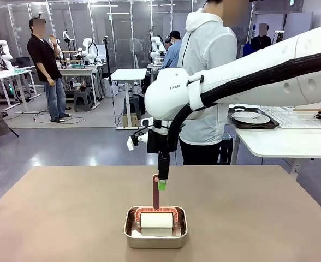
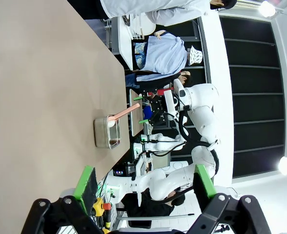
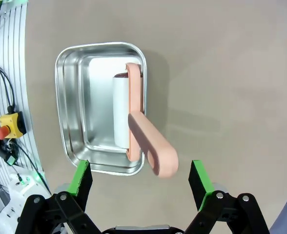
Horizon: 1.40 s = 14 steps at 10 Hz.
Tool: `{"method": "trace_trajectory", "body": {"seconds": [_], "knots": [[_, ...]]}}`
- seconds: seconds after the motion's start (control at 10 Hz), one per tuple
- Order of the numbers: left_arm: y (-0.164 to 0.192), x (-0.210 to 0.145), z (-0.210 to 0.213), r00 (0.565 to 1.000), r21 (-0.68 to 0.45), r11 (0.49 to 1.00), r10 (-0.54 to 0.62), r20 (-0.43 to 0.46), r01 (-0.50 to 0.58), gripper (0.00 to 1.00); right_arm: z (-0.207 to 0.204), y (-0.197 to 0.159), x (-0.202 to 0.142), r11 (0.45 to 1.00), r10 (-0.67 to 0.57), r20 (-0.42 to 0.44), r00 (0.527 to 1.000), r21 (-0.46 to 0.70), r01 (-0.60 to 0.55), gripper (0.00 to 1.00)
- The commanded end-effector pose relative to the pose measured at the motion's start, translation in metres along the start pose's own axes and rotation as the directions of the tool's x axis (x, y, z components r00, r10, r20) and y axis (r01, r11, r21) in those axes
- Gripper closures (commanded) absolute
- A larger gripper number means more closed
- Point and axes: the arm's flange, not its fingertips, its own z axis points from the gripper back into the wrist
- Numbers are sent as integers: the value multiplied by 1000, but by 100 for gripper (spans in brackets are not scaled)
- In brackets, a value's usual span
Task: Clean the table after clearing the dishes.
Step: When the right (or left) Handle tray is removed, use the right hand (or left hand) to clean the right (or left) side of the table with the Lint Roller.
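Right gripper (image 3: 139, 168): jaws stood wide apart, gripping nothing, either side of the handle's tip.
Left gripper (image 2: 144, 181): spread wide, empty, well apart from the pan.
Roller (image 1: 156, 221): lay in steel pan (image 1: 129, 236), pink handle (image 1: 155, 192) raised.
Table (image 1: 51, 218): carried the pan.
Dishes: plate (image 1: 250, 117) on dark tray (image 1: 234, 123), on white side table (image 1: 280, 143).

Bright even overhead light, soft shadows, sharp

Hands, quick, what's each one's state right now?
Left hand: open, holding nothing.
Right hand: open, at the roller handle, not gripping it.
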Motion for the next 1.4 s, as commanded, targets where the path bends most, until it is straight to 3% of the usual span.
{"method": "trace_trajectory", "body": {"seconds": [0.0, 0.6, 0.9, 1.0, 1.2, 1.3], "knots": [[-3, -5, 2, 1000, 8, 1000, 0, -5, 0, 0, -7, -8, 9, 999, 52, 0, 999, 17, -52, 0], [-3, -5, 2, 1000, 8, 1000, 0, -5, 0, 0, -25, -19, 20, 993, 58, -29, 998, 103, -54, 0], [-3, -5, 2, 1000, 8, 1000, 0, -5, 0, 0, -28, -20, 22, 992, 59, -36, 998, 112, -55, 89], [-3, -5, 2, 1000, 8, 1000, 0, -5, 0, 0, -29, -20, 23, 992, 58, -41, 997, 119, -53, 100], [-3, -5, 2, 1000, 8, 1000, 0, -5, 0, 0, -27, -21, 23, 991, 59, -46, 997, 122, -53, 100], [-3, -5, 2, 1000, 8, 1000, 0, -5, 0, 0, -25, -20, 22, 992, 54, -45, 998, 120, -49, 94]]}}
